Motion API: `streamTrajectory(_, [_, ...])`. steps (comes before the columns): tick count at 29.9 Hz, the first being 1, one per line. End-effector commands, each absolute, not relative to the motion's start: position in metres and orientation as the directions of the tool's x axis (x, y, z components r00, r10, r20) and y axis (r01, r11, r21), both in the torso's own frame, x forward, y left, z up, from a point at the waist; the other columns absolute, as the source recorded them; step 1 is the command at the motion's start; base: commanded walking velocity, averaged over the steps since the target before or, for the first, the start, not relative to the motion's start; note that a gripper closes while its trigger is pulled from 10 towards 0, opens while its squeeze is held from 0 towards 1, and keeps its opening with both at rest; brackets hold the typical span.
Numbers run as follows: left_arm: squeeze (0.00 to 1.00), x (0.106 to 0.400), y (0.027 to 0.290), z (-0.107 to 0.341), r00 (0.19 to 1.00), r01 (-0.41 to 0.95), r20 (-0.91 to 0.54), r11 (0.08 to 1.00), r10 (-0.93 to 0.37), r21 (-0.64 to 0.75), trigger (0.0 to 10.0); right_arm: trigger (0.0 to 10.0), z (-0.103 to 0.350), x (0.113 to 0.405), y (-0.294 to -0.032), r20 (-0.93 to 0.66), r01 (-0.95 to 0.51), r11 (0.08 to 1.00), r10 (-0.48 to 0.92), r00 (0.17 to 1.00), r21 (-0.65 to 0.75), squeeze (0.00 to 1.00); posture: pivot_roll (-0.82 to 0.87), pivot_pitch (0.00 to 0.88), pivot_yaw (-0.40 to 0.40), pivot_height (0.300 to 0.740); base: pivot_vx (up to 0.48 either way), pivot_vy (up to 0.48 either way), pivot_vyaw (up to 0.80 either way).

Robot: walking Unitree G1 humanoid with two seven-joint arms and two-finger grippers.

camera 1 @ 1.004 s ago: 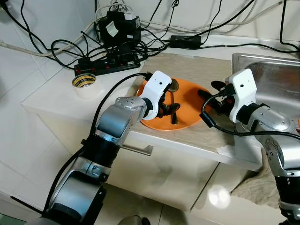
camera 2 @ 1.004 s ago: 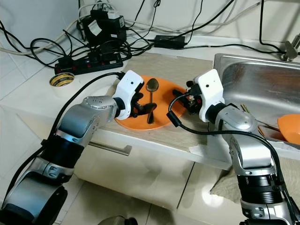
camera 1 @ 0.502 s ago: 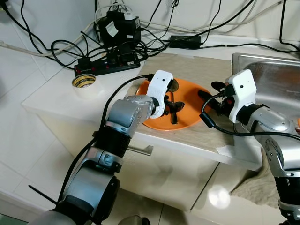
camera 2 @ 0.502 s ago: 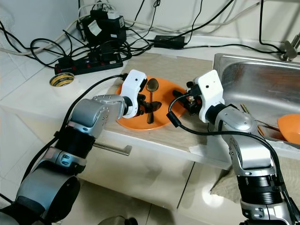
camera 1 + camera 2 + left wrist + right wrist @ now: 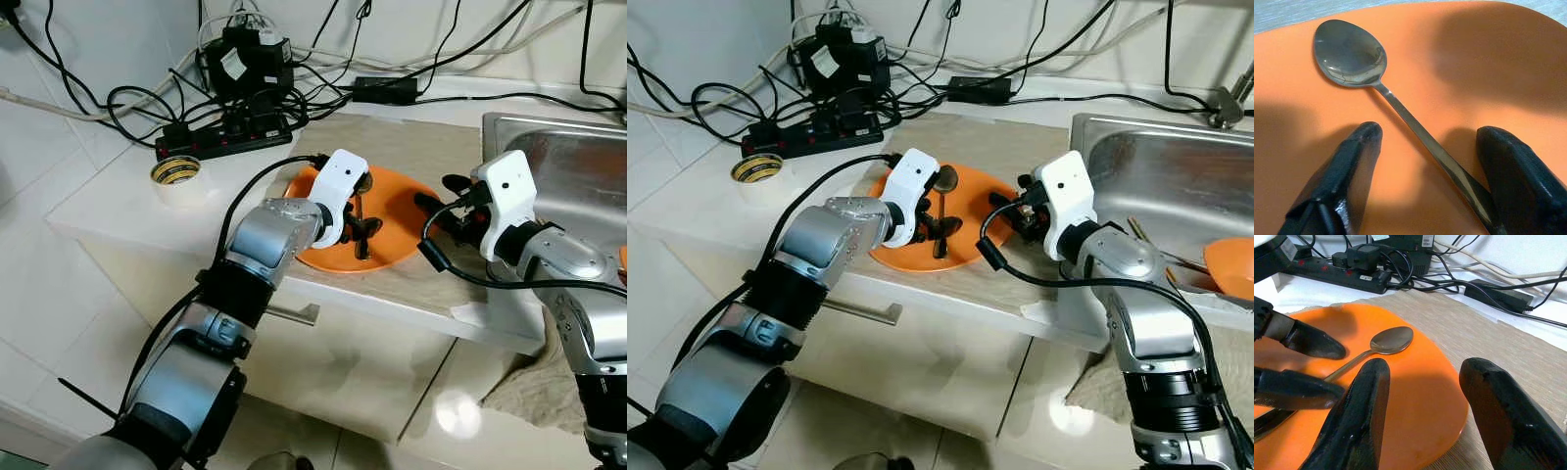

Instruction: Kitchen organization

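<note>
1. Spoon (image 5: 1400, 112): metal, bowl up, lying flat mid-frame on the orange plate (image 5: 392, 211).
2. Left end effector (image 5: 1425, 176): fingers spread wide, astride the handle, gripping nothing. Risk: the thin handle may slide on the slick plate as they close.
3. Right end effector (image 5: 441, 201): open, empty, at the plate's right rim on the counter (image 5: 411, 284).

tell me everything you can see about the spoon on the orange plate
The spoon is a plain, polished metal one, with an oval bowl facing up and a long slim handle. It lies flat on the orange plate, bowl toward the back of the counter, handle toward the front edge. The left end effector is open with its two black fingers set down either side of the handle, not yet closed on it. The right end effector hovers open by the plate's right rim, apart from the spoon.
</note>
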State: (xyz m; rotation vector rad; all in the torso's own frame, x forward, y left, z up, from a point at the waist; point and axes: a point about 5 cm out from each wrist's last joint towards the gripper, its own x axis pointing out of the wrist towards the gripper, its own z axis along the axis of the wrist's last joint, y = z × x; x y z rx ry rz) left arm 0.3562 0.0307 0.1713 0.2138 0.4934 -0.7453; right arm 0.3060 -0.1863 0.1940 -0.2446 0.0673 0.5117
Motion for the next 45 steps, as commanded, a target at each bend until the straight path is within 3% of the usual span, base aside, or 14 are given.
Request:
streamTrajectory(1, [0.01, 0.345, 0.038, 0.132, 0.536, 0.695, -0.641, 0.719, -0.549, -0.035, 0.0, 10.0, 0.199, 0.306, -0.184, -0.118, -0.494, 0.840, 0.480, 0.869, -0.226, 0.00, -0.07, 0.000, 0.109, 0.740, 0.000, 0.000, 0.00])
streamTrajectory(14, [0.00, 0.342, 0.042, 0.123, 0.501, 0.705, -0.657, 0.706, -0.563, -0.067, 0.0, 10.0, 0.200, 0.305, -0.185, -0.118, -0.495, 0.840, 0.481, 0.869, -0.223, 0.00, -0.07, 0.000, 0.105, 0.740, 0.000, 0.000, 0.00])
streamTrajectory(21, [0.00, 0.350, 0.044, 0.132, 0.573, 0.708, -0.593, 0.706, -0.565, 0.010, 0.0, 10.0, 0.201, 0.305, -0.186, -0.118, -0.493, 0.841, 0.479, 0.870, -0.222, 0.00, -0.07, 0.000, 0.104, 0.740, 0.000, 0.000, 0.00])
streamTrajectory(31, [0.00, 0.351, 0.042, 0.138, 0.584, 0.713, -0.545, 0.701, -0.601, -0.010, 0.0, 10.0, 0.201, 0.305, -0.185, -0.118, -0.493, 0.843, 0.479, 0.870, -0.215, 0.00, -0.07, 0.000, 0.105, 0.740, 0.000, 0.000, 0.00])
streamTrajectory(45, [0.00, 0.359, 0.043, 0.183, 0.691, 0.702, -0.310, 0.709, -0.653, 0.073, 0.0, 10.0, 0.201, 0.306, -0.185, -0.112, -0.492, 0.847, 0.479, 0.871, -0.200, 0.00, -0.06, 0.000, 0.102, 0.740, 0.000, 0.000, 0.00])
